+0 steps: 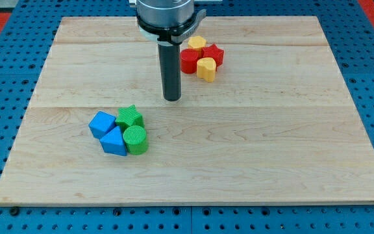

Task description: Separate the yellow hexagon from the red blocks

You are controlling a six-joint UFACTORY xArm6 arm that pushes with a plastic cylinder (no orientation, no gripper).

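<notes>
A yellow hexagon [196,43] lies near the view's top, touching a red star-shaped block [213,54] on its right and a red round block [188,61] below it. A second yellow block [206,68], rounded in shape, touches both red blocks from below. My tip [172,98] rests on the board to the lower left of this cluster, apart from it, about a block's width from the red round block.
A second cluster sits at the lower left: a blue block [101,123], a blue triangular block [114,141], a green star [130,117] and a green cylinder [135,140]. The wooden board [271,143] lies on a blue pegboard.
</notes>
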